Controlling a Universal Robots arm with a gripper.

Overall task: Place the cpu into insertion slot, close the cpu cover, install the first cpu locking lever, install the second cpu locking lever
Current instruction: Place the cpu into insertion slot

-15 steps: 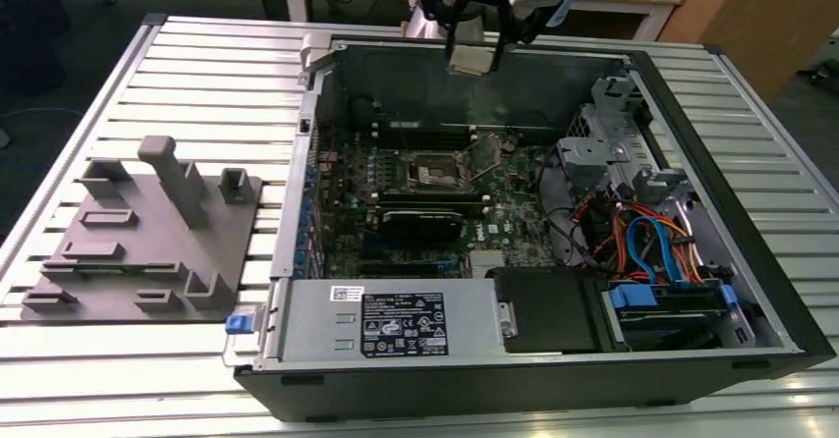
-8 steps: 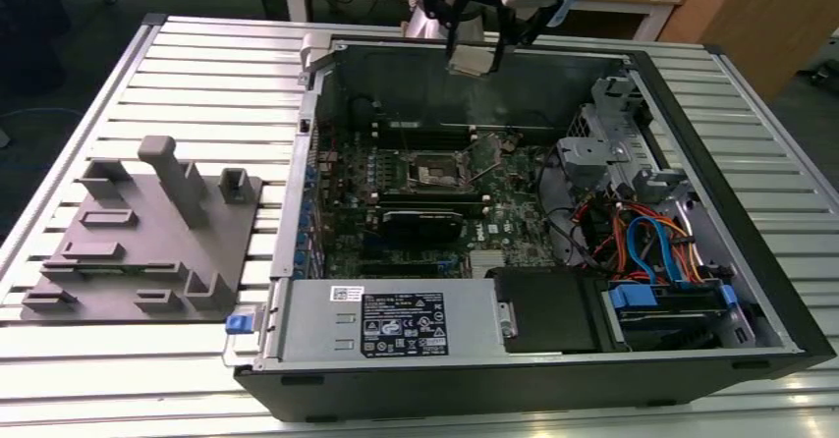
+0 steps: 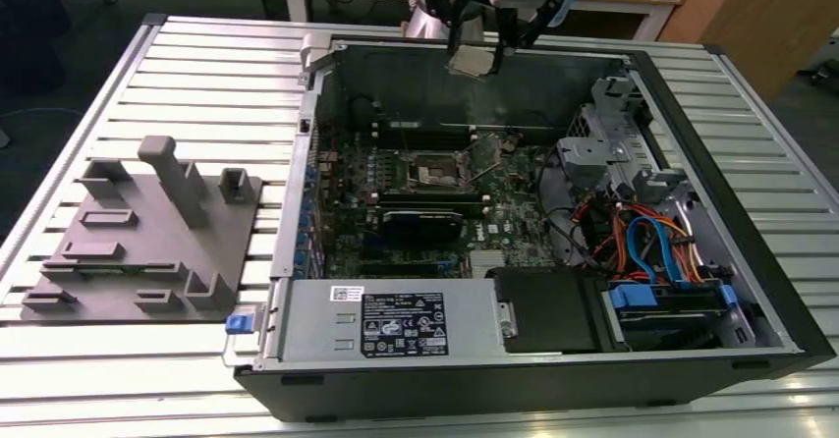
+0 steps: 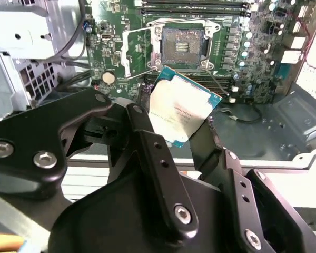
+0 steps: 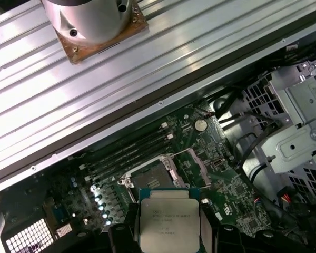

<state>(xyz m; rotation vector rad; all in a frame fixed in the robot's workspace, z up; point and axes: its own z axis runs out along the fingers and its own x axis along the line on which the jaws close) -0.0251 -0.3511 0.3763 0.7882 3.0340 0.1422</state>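
In the second wrist view, the black metal gripper [image 4: 175, 125] is clamped on the flat square silver-grey cpu [image 4: 181, 103], one finger on each side, with the chip tilted. Past it, the square dark insertion slot [image 4: 183, 46] with its silver rim sits uncovered on the green board, apart from the chip. The exterior view shows the big black open computer case [image 3: 525, 399]. A grey plastic holder [image 3: 144, 232] sits on the silver slatted table [image 3: 196, 65], at the exterior view's left.
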